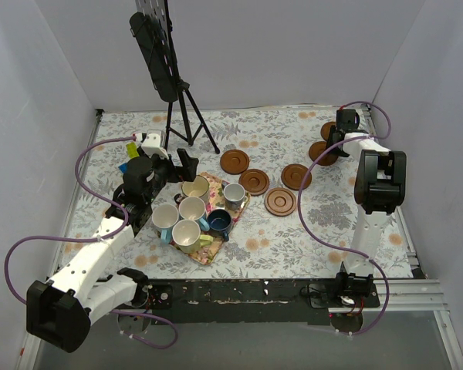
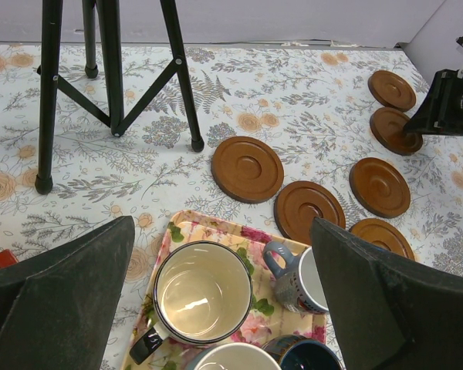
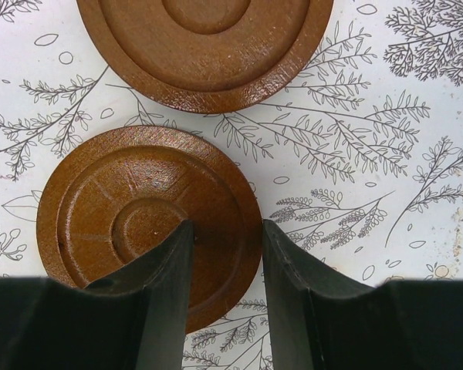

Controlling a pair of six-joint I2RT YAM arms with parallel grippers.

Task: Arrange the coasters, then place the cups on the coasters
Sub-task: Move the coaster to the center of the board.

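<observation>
Several cups sit together on a floral tray (image 1: 207, 253). My left gripper (image 1: 181, 166) hangs wide open above its far end, with a cream cup (image 2: 203, 291) below the gap between the fingers and a grey-blue cup (image 2: 301, 277) beside the right finger. Brown coasters (image 1: 254, 182) lie scattered to the right of the tray. At the far right my right gripper (image 3: 228, 231) is shut on one coaster (image 3: 123, 200). Its left finger rests inside the ring and its right finger presses the outer edge. Another coaster (image 3: 204, 46) lies just beyond.
A black tripod (image 1: 187, 116) stands at the back, left of centre, its feet near the tray and the nearest coaster (image 2: 247, 169). Coloured blocks (image 1: 130, 148) lie at the far left. White walls close in the table on three sides.
</observation>
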